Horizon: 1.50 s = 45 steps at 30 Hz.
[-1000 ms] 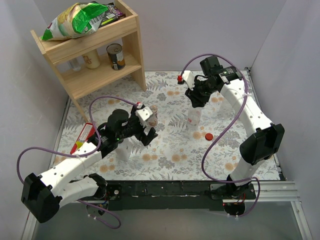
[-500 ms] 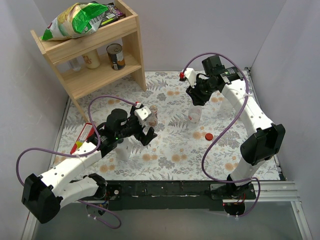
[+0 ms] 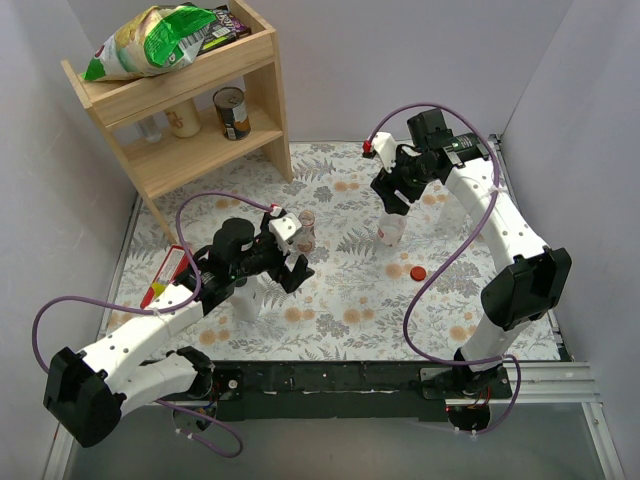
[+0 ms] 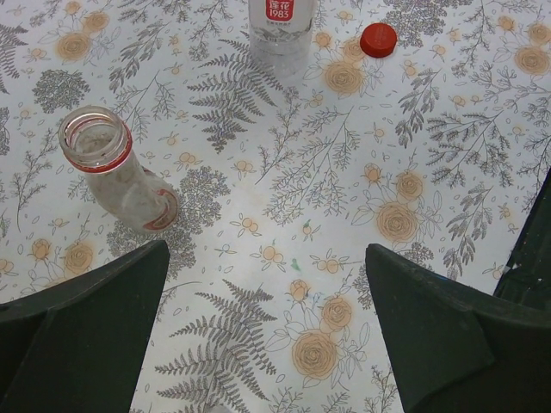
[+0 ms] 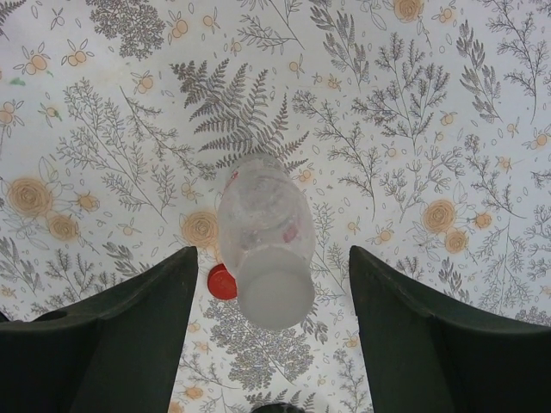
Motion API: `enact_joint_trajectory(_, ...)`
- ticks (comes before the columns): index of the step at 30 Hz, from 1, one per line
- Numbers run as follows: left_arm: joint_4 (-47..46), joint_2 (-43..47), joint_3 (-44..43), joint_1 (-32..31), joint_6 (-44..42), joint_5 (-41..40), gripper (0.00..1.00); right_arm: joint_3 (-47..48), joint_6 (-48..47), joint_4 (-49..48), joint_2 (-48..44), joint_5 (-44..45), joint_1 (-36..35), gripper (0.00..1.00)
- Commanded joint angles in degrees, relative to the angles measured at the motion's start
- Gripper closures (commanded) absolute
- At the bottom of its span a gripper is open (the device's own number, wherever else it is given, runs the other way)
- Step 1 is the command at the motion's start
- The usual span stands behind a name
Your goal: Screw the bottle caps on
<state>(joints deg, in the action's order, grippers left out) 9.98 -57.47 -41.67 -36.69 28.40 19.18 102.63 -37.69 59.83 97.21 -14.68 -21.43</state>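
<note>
The right tool (image 5: 271, 258) hangs spread, touching nothing, over a small clear plastic bottle (image 5: 258, 206) standing on the floral worktop (image 5: 430, 129), a round red plastic cap (image 5: 222, 282) just beside that bottle, the left tool (image 4: 267, 254) spread wide, well apart from it.

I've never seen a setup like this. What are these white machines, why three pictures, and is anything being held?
These are two robot arms bolted at the table's near edge, each ending in a two-finger gripper. The wide picture comes from a camera overhead. The other two come from cameras on each wrist, looking down past the dark fingers. On the flowered table lies a loose red cap. The left gripper is open near an uncapped bottle. The right gripper is open above a second bottle, its fingers clear of it. Nothing is held.
</note>
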Motion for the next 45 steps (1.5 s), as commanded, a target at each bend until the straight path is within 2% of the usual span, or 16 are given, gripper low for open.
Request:
enact_joint_trajectory(1, -0.84, 0.70, 0.45, 0.56, 0.34, 1.30, 0.02, 2.49, 0.51, -1.39, -0.09, -0.44, 0.25, 0.22)
enact_joint_trajectory(4, -0.84, 0.96, -0.07, 0.65, 0.51, 1.12, 0.02, 6.07, -0.62, 0.45, -0.09, -4.82, 0.25, 0.16)
enact_joint_trajectory(6, -0.23, 1.75, -2.09, 1.26, 2.17, -0.45, 0.02, 7.14, -2.38, -0.32, -1.83, -12.81, 0.16, 0.13)
enact_joint_trajectory(7, 0.13, 1.75, -2.97, 1.79, 3.05, -1.07, 0.02, 5.67, -1.69, -2.16, -2.80, -15.09, 0.07, 0.08)
enact_joint_trajectory(9, 2.32, 1.84, -6.73, 4.24, 5.33, -2.65, 0.02, 2.86, 3.12, -11.26, -5.70, -18.54, -1.24, 0.07)
enact_joint_trajectory(12, 4.52, 1.84, -11.57, 8.63, 7.36, -5.36, 0.02, -2.95, 5.26, -21.64, -6.68, -17.94, -5.89, 0.06)
enact_joint_trajectory(14, 4.70, 2.01, -13.52, 11.45, 9.82, -7.13, 0.02, -4.97, 6.57, -25.36, -5.81, -13.13, -10.62, 0.06)
enact_joint_trajectory(19, 3.82, 1.40, -19.23, 22.17, 13.78, -8.46, 0.02, -5.07, 10.70, -33.89, 0.95, -9.94, -16.18, 0.08)
enact_joint_trajectory(23, 3.65, 2.53, -19.77, 25.96, 13.17, -8.72, 0.02, -2.35, 11.06, -34.26, 6.75, -8.62, -17.68, 0.09)
enact_joint_trajectory(30, 4.44, 5.88, -16.69, 28.16, 14.31, -5.56, 0.02, 0.73, 9.83, -32.85, 13.44, -6.77, -17.86, 0.11)
enact_joint_trajectory(41, 4.70, 6.41, -14.58, 28.69, 14.75, -2.48, 0.02, 0.38, 9.39, -33.55, 16.08, -7.56, -19.17, 0.15)
enact_joint_trajectory(45, 4.70, 6.23, -14.32, 28.69, 14.58, -1.87, 0.02, 0.64, 9.22, -33.12, 17.22, -7.65, -19.26, 0.21)
